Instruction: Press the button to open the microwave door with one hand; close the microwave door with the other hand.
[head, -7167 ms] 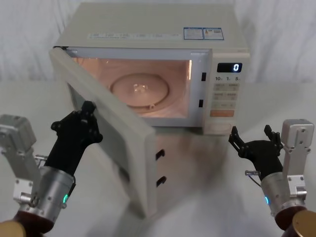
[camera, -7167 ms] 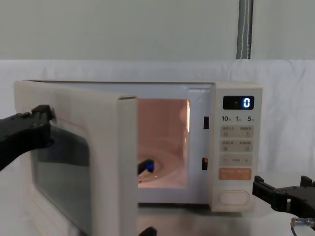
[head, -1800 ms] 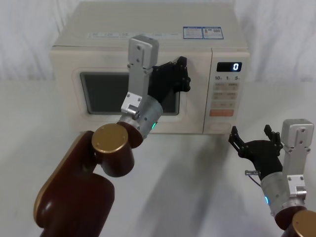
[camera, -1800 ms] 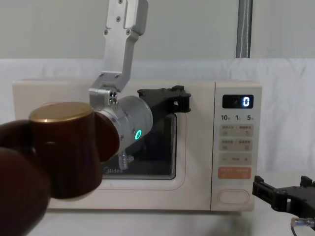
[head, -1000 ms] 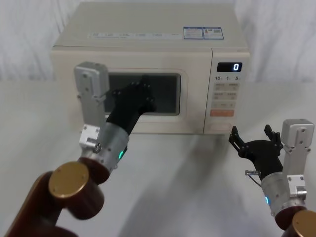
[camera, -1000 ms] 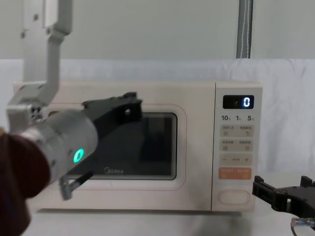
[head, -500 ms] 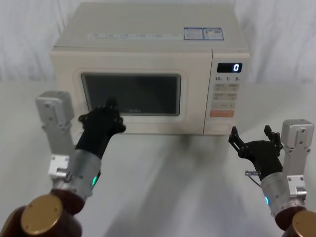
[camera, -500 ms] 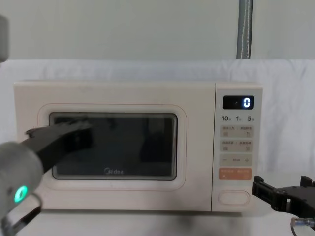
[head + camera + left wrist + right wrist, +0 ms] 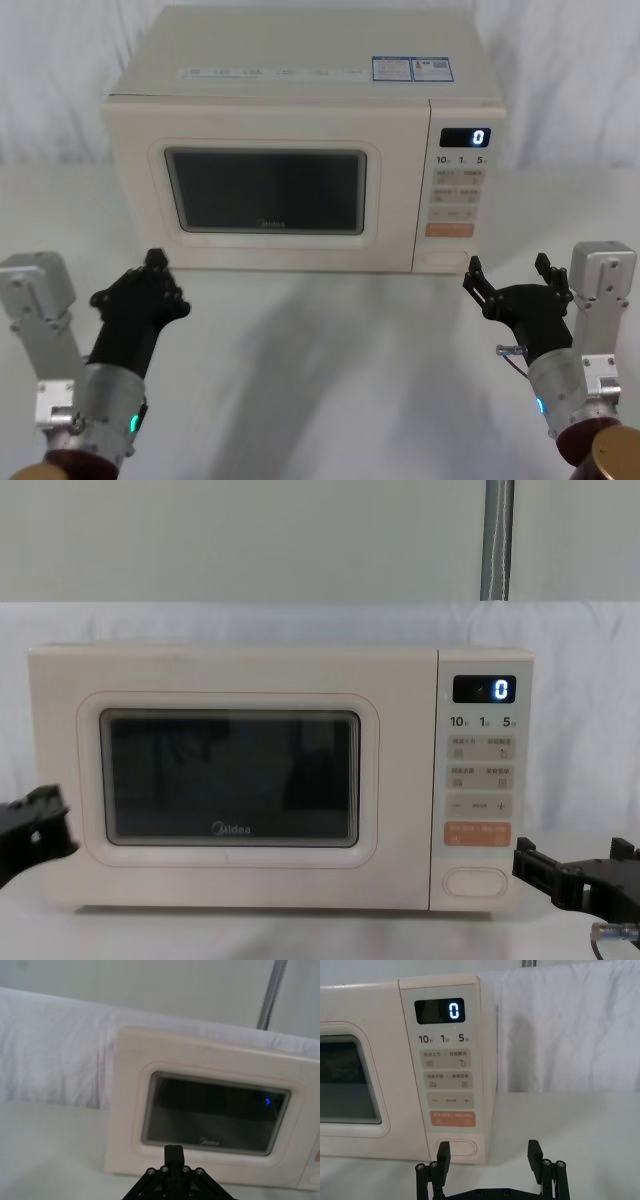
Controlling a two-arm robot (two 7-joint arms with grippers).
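The microwave door is sitting flush with the oven front, its long axis running left to right, window facing the robot. The left end effector, fingers pressed together, is hovering over the desk in front of the door's lower left corner, apart from it. The right end effector is holding its fingers spread wide, near the wide oval button, not touching it.

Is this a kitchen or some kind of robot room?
Probably a robot test room, not a kitchen. The microwave sits alone on a white-draped table, with white cloth hung behind it and a bare metal pole.
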